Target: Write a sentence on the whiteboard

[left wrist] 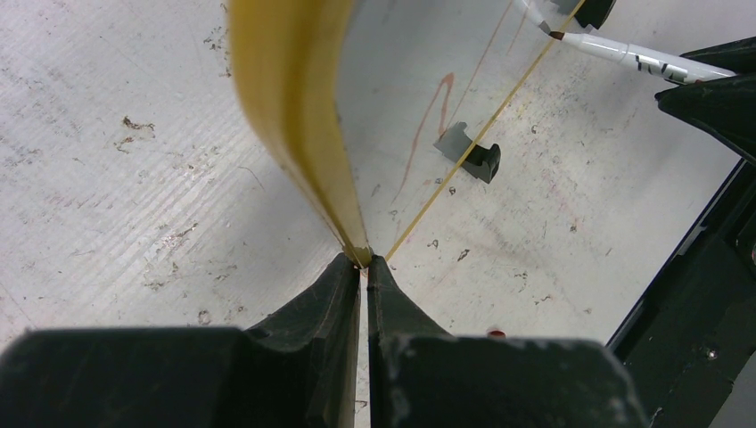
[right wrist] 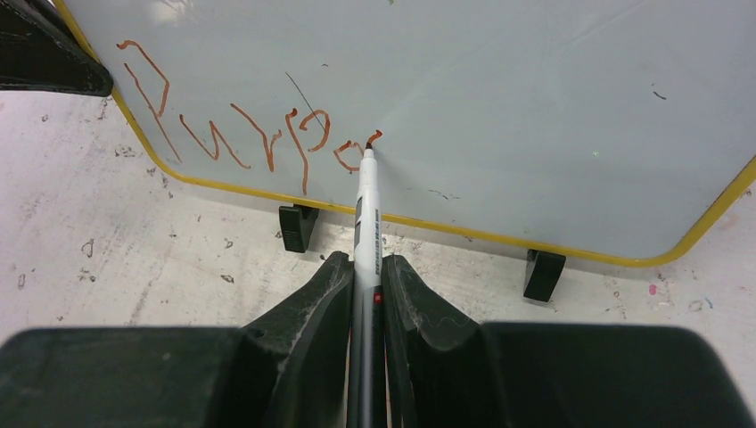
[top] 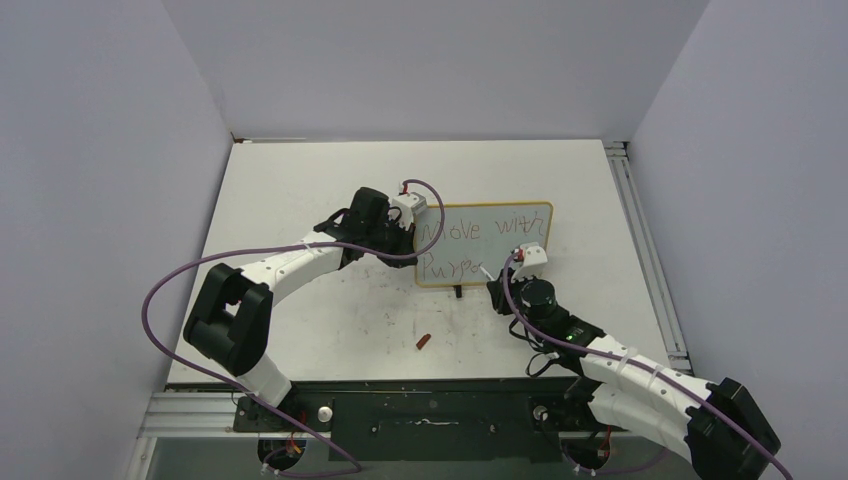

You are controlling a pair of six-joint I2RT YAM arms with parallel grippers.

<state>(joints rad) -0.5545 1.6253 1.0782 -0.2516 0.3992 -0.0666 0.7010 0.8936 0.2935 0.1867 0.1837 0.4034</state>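
The whiteboard (top: 500, 232) stands upright on two black feet, yellow-framed, mid-table. The sentence (top: 478, 228) is reddish-brown: "Move with" on top, "Purpo" and a started letter (right wrist: 227, 134) below. My left gripper (top: 408, 246) is shut on the board's left edge; the yellow frame (left wrist: 299, 116) runs into the closed tips (left wrist: 365, 265). My right gripper (top: 498, 285) is shut on a white marker (right wrist: 367, 227), its tip touching the board at the end of the last stroke (right wrist: 369, 141). The marker also shows in the left wrist view (left wrist: 624, 55).
A small red marker cap (top: 424, 342) lies on the table in front of the board. Grey walls enclose the table on three sides. The table's near edge and a dark rail (top: 430, 395) lie by the arm bases.
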